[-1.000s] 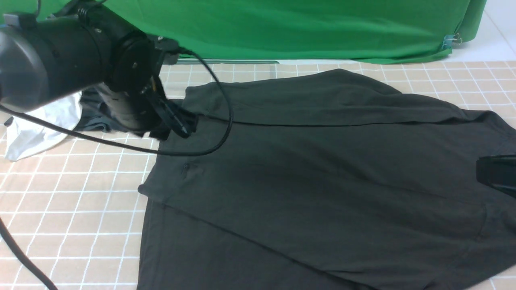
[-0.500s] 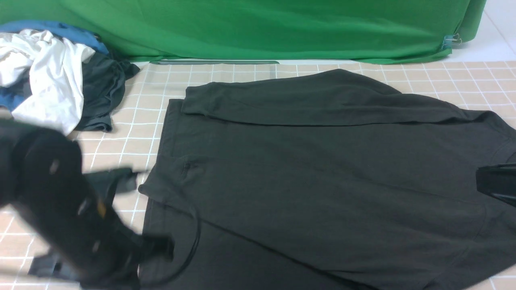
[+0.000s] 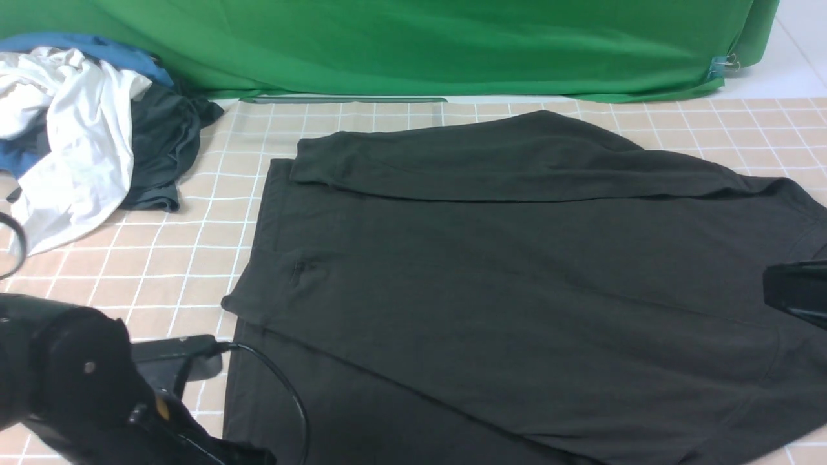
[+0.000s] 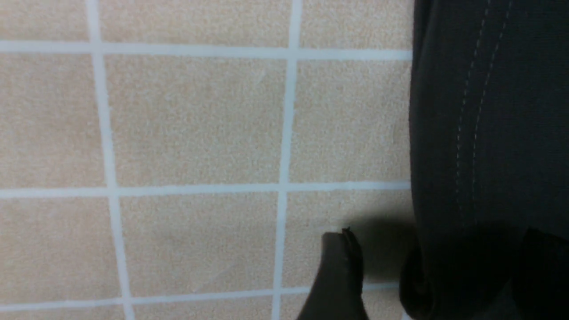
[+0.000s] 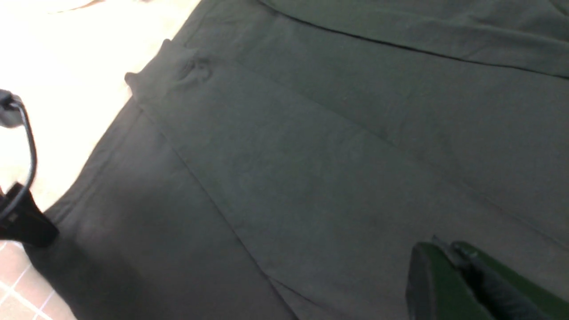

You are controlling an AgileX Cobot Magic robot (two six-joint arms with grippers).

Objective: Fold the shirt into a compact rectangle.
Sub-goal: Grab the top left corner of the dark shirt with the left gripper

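The black shirt (image 3: pixel 517 271) lies spread on the checked table, its far edge folded toward the middle and a second layer lying slantwise across the near left. No print or label shows. My left arm (image 3: pixel 77 387) is low at the near left, beside the shirt's near-left corner. In the left wrist view the left gripper (image 4: pixel 444 253) is open, with the stitched hem (image 4: pixel 471 133) between its wide-apart fingers (image 4: pixel 342 271). At the right edge of the front view, my right gripper (image 3: pixel 791 287) hovers over the shirt (image 5: pixel 311 155). The right gripper (image 5: pixel 449 251) is shut on nothing.
A pile of clothes sits at the far left: a white garment (image 3: pixel 71 129), a blue one (image 3: pixel 84 45) and a dark grey one (image 3: pixel 161 148). A green backdrop (image 3: pixel 452 45) closes off the far side. The left arm's cable (image 3: pixel 287 400) loops over the shirt's near-left part.
My left arm has swung from the shirt's far-left corner to its near-left corner, uncovering the clothes pile. The far fold stays in place. The right gripper has not moved.
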